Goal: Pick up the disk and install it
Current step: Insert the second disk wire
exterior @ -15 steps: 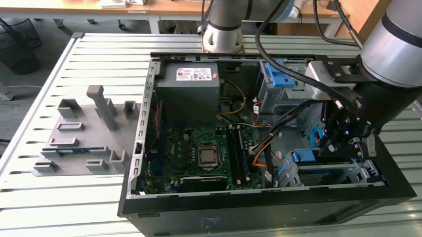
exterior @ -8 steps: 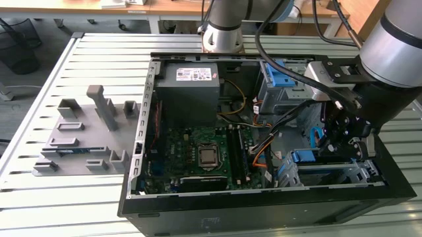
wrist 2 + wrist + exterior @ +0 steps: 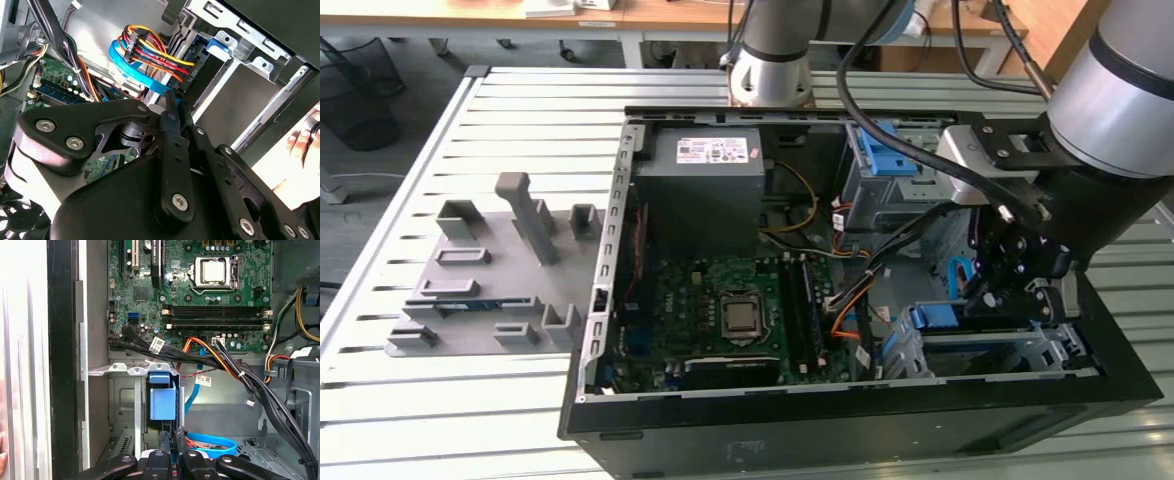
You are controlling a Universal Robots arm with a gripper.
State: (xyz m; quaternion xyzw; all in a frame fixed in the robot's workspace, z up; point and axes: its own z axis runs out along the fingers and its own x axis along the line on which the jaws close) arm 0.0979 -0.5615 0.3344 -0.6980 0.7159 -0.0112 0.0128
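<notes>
The disk (image 3: pixel 974 338) sits in the drive cage (image 3: pixel 1014 365) at the corner of the open computer case (image 3: pixel 854 420) on the exterior view's right. Its blue plastic carrier front shows clearly in the first wrist view (image 3: pixel 163 397), seated in the bay between grey sheet-metal rails; the metal body is mostly hidden by the cage.

The gripper (image 3: pixel 1021 285) hangs directly over that bay. In the first wrist view its black fingers (image 3: pixel 165 445) stand close together with only a narrow gap, just beside the blue carrier. Whether they pinch anything cannot be told.

Inside the case lie the green motherboard (image 3: pixel 734 310), the grey power supply box (image 3: pixel 707 165) with its white sticker, and a second blue-fronted bay (image 3: pixel 887 155) farther back. A blue data cable (image 3: pixel 210 442) and a bundle of red, yellow and orange wires (image 3: pixel 160 57) run beside the cage. A grey fixture plate (image 3: pixel 487 280) lies on the slatted table (image 3: pixel 400 400), right beside the case.
</notes>
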